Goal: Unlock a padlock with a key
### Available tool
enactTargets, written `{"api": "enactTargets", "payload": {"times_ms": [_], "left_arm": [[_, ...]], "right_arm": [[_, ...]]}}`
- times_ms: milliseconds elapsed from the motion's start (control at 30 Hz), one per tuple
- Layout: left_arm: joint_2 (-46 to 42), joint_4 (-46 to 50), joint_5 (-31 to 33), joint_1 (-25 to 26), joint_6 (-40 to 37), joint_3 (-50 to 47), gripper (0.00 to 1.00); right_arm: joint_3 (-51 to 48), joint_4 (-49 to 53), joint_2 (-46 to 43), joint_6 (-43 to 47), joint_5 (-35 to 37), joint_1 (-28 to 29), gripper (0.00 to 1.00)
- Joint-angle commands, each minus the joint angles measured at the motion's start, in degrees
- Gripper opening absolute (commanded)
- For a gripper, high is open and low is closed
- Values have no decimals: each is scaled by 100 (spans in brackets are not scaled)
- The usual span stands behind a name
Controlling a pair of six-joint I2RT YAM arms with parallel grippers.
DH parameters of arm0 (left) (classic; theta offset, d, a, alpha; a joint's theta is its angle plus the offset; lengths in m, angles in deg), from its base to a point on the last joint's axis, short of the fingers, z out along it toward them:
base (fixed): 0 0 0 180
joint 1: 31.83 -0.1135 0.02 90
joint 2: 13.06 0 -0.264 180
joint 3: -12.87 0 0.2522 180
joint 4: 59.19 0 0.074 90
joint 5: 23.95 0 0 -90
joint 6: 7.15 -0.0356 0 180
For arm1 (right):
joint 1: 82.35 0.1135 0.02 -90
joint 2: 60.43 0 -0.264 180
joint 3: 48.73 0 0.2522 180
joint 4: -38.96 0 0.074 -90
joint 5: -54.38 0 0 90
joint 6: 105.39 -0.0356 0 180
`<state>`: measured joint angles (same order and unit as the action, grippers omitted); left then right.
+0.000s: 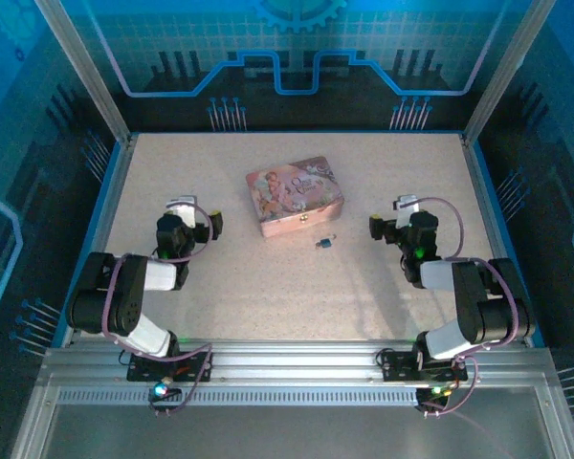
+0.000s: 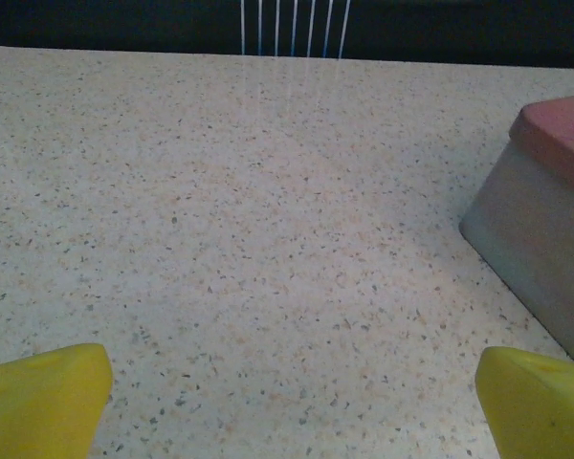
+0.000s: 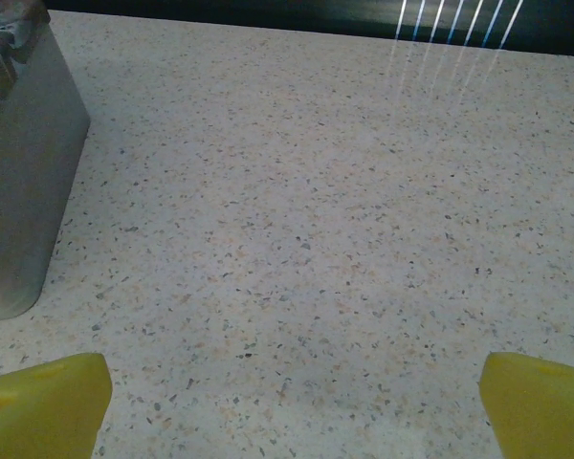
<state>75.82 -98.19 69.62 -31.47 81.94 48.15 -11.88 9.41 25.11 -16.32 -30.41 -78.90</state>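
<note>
The padlock [image 1: 323, 243] lies near the pink tin [image 1: 295, 196]. The left gripper [image 2: 292, 406] and the right gripper [image 3: 292, 406] are wide open, both empty.

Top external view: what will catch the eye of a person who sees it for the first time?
The pink picture-printed rectangular tin box lies at the middle of the speckled beige table, towards the far side. Just on its near side sits a tiny dark bluish padlock, not touching it. The left pincer and right pincer flank them, open and empty.
</note>
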Motion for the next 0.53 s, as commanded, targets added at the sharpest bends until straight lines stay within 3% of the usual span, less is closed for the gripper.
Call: {"api": "enactTargets", "payload": {"times_ms": [0, 500], "left_arm": [[-20, 89, -22, -62, 126, 63, 99], [-23, 85, -14, -58, 117, 63, 99]], "right_arm": [[142, -37, 60, 110, 98, 60, 100], [156, -20, 60, 109, 59, 51, 100]]}}
